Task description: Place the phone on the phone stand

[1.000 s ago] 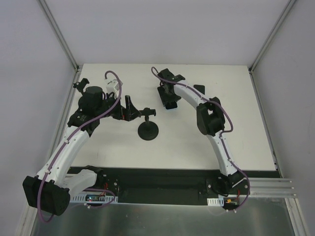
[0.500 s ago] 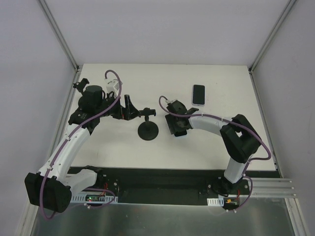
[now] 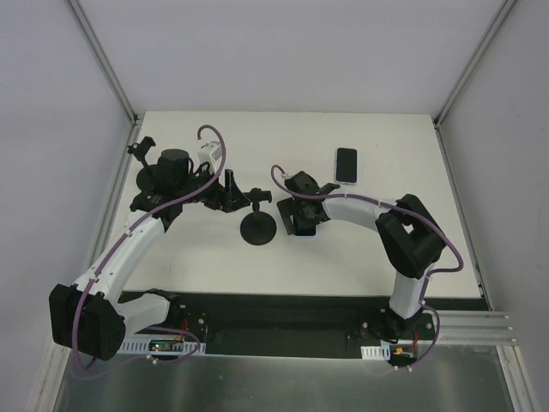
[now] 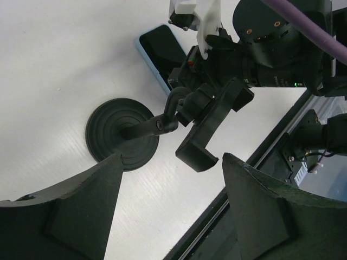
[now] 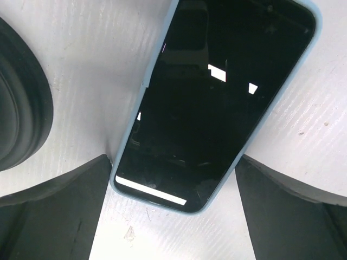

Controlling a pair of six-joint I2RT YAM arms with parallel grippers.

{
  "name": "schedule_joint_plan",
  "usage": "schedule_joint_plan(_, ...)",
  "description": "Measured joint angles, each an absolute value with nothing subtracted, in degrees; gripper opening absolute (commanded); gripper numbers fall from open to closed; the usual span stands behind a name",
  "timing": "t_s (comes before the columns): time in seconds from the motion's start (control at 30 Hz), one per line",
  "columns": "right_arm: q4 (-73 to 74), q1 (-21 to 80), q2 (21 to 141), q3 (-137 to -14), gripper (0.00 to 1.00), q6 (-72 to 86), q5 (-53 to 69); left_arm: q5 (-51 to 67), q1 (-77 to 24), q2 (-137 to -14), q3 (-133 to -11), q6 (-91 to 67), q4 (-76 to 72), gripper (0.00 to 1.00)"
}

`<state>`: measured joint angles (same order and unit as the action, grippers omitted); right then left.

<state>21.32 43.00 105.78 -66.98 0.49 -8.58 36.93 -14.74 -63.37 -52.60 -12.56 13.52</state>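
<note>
The phone stand has a round black base (image 3: 257, 230) (image 4: 122, 132) and a jointed stem that carries a tilted cradle (image 4: 209, 130). A phone in a light blue case (image 5: 211, 97) (image 4: 157, 51) lies flat on the table just right of the base. My right gripper (image 5: 173, 162) (image 3: 300, 219) is open, with a finger on each side of the phone's end; in the top view it hides the phone. My left gripper (image 4: 172, 162) (image 3: 232, 190) is open just left of the stand's upper part. There is nothing between its fingers.
Another phone in a light case (image 3: 346, 165) lies at the back right of the white table. The black front rail (image 3: 283, 305) runs along the table's near edge. The right arm's elbow (image 3: 412, 236) bulks over the right side. Grey walls close in the table.
My right gripper came from the back centre toward the stand, stayed low over the table and opened its jaws. That uncovered the back-right phone. My left gripper edged right toward the stand.
</note>
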Motion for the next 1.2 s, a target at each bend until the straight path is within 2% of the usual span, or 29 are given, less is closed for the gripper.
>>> schedule_joint_plan(0.07,21.45,43.0,105.93,-67.18,0.85,0.16,-8.38,36.91,-15.88,-64.66,-52.6,-12.36,13.19,0.77)
schedule_joint_plan(0.13,21.19,43.0,105.91,-67.0,0.74,-0.01,-8.29,36.82,-16.95,-65.84,-52.6,-12.32,12.93,0.77)
schedule_joint_plan(0.17,20.75,43.0,105.71,-66.65,0.7,-0.03,-8.25,36.77,-17.45,-66.32,-52.6,-12.32,12.69,0.73)
schedule_joint_plan(0.27,18.83,43.0,104.73,-64.95,0.51,-0.21,-8.43,36.42,-18.52,-67.46,-52.69,-12.58,11.88,0.63)
schedule_joint_plan(0.3,18.13,43.0,104.36,-64.38,0.37,-0.03,-8.67,36.23,-18.81,-67.77,-52.69,-12.8,11.55,0.6)
schedule_joint_plan(0.37,16.82,42.89,103.72,-63.4,0.25,0.64,-9.06,35.77,-18.85,-68.12,-52.69,-13.06,11.03,0.54)
schedule_joint_plan(0.4,15.68,42.87,103.26,-62.57,0.15,1.17,-9.15,35.46,-19.07,-68.2,-52.69,-13.17,10.87,0.52)
schedule_joint_plan(0.5,12.93,43.07,102.04,-60.34,0.01,1.91,-9.5,35.24,-19.18,-68.2,-52.69,-13.54,10.33,0.59)
schedule_joint_plan(0.53,11.75,43.07,101.49,-59.4,0.01,2.15,-9.65,35.11,-19.2,-68.18,-52.69,-13.63,10.2,0.75)
schedule_joint_plan(0.63,8.08,43.07,99.77,-56.47,0.01,2.57,-9.72,34.48,-19.2,-67.85,-52.66,-14.11,9.91,0.95)
schedule_joint_plan(0.67,7.25,43.07,99.33,-55.83,0.01,2.57,-9.72,34.17,-19.2,-67.4,-52.6,-14.15,9.85,0.98)
schedule_joint_plan(0.97,-9.06,39.33,88.47,-39.75,0.01,6.02,-4.45,27.73,-19.14,-54.43,-51.79,-14.31,10.17,0.99)
schedule_joint_plan(1.2,-14.63,35.2,81.62,-32.51,0.01,13.23,2.87,30.2,-19.14,-56.36,-58.54,-20.95,13.19,0.96)
